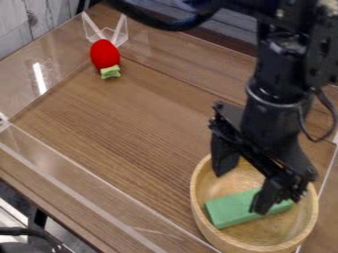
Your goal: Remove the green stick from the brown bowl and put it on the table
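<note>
Fingers spread wide, the hand [247, 186] hangs over the brown bowl [200, 194] with nothing gripped between its tips. Below it, inside the bowl, lies the green stick [235, 210], low in the camera view and partly hidden by the dark fingers. The stick's long axis slants from lower left to upper right of the view, while the two fingers stand roughly upper left and lower right of each other, so the opening seems to run across the bar's narrow width rather than along its length. That crossing is what the coming move turns on: from the hand, the stick lies downward, with its lower-left end reaching out beyond the fingers. How much height remains between the tips and the stick is hard to judge from this single view, and I cannot tell whether either finger touches it

The step in hand looks like lining up for the grasp, with the lift and the placing on the surface [99, 138] yet to do. My judgement is that the hand should sink straight, one finger on each long side; a small offset could land a tip on the stick's top or on the bowl's wall
</note>
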Controlling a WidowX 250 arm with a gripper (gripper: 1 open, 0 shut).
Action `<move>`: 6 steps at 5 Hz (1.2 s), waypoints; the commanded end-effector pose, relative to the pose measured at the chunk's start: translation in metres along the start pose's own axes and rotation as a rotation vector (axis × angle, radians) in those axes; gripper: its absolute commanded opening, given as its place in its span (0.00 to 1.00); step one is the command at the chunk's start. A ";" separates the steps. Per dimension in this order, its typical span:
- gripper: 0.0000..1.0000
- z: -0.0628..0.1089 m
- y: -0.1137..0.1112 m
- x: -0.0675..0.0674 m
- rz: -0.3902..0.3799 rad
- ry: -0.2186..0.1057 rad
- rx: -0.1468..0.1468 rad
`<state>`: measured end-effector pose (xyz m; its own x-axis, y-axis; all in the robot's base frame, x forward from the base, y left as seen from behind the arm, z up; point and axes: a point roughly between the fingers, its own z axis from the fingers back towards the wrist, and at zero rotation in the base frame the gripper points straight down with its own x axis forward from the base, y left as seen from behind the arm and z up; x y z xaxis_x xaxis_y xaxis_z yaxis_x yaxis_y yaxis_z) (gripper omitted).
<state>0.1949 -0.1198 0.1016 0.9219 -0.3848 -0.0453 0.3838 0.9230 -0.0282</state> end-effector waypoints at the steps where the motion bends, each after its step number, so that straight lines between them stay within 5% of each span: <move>1: 1.00 0.011 -0.008 0.013 -0.107 -0.048 0.005; 3: 1.00 0.005 -0.003 0.007 -0.028 -0.052 0.017; 5: 1.00 0.016 0.007 0.005 0.149 -0.069 0.026; 6: 1.00 0.021 0.014 0.011 0.113 -0.071 0.024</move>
<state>0.2041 -0.1092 0.1081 0.9603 -0.2772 -0.0306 0.2774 0.9607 0.0035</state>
